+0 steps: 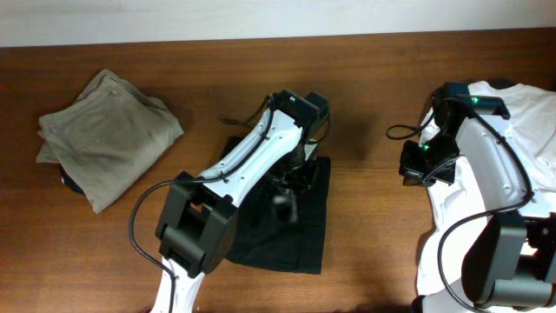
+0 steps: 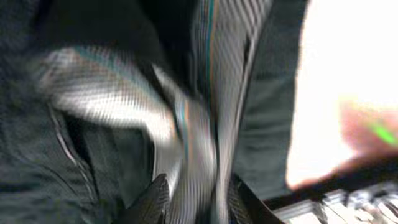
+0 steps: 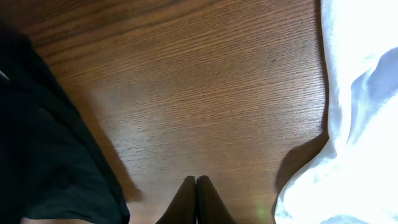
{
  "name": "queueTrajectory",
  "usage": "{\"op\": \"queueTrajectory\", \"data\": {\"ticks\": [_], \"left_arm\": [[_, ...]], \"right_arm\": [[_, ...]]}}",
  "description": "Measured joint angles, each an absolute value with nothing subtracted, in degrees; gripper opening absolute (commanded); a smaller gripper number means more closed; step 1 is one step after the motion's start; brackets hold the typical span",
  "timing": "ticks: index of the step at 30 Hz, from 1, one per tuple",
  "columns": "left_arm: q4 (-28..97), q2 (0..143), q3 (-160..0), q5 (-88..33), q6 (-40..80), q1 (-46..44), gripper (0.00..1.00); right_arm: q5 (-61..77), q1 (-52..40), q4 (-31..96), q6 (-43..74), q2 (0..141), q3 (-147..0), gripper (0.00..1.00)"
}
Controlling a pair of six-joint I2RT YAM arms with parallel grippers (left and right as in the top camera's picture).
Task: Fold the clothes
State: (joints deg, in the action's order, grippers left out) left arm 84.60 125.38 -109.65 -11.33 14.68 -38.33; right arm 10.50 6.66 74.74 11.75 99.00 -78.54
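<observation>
Open tabletop [image 1: 369, 204] between black shorts [image 1: 291, 239], white shirt [image 1: 534, 109]

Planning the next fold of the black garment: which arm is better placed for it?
Probably left: the left pincer is directly over the plain black fabric garment; the right pincer hangs shut above bare brown wooden table, between that garment and the white fabric shirt.

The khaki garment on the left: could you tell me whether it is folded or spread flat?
Folded: the khaki garment lies in a compact bundle, with layered edges showing along its left side.
</observation>
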Motion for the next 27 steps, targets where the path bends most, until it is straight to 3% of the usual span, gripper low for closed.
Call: {"op": "queueTrajectory", "data": {"ticks": [2,4,5,8,9,11,15,17,19,21,22,27], "left_arm": [[87.53,125.38,-109.65,-14.24,14.52,-38.52,0.30],[89.65,125.38,-109.65,-15.90,14.33,-38.57,0.20],[90.19,125.38,-109.65,-16.34,14.22,-38.57,0.20],[91.66,124.62,-109.67,-12.99,12.58,-38.50,0.43],[91.94,123.55,-109.67,-10.02,12.40,-38.06,0.48],[91.74,120.53,-109.84,-2.90,11.79,-34.76,0.61],[86.65,119.35,-109.54,2.59,11.49,-23.70,0.63],[85.82,119.35,-108.38,0.21,9.17,-18.98,0.63],[85.62,119.35,-107.31,-4.16,5.48,-17.19,0.63],[84.68,119.35,-105.69,-9.89,0.21,-17.12,0.64],[84.12,119.35,-104.79,-12.38,-2.11,-17.28,0.65],[80.42,119.26,-98.15,-18.22,-6.33,-17.39,0.66]], "right_arm": [[10.50,6.68,74.74,11.77,99.00,-78.54,0.04],[10.52,6.68,74.65,11.75,99.00,-78.54,0.04],[10.50,6.68,74.63,11.77,99.00,-78.54,0.04],[12.82,6.66,74.56,8.32,99.00,-78.54,0.17],[15.33,6.42,74.59,5.87,99.00,-78.54,0.26],[22.55,2.37,73.03,1.39,99.00,-78.54,0.55],[27.38,-11.29,60.51,5.13,99.29,-78.41,0.59],[26.65,-18.06,54.30,10.20,101.47,-77.54,0.57],[26.59,-22.04,50.63,12.25,105.93,-77.03,0.45],[26.30,-25.39,47.88,13.34,109.45,-76.53,0.12],[26.00,-26.22,47.64,13.63,109.97,-76.53,0.05],[20.12,-22.83,50.89,15.00,110.13,-77.36,0.04]]}}
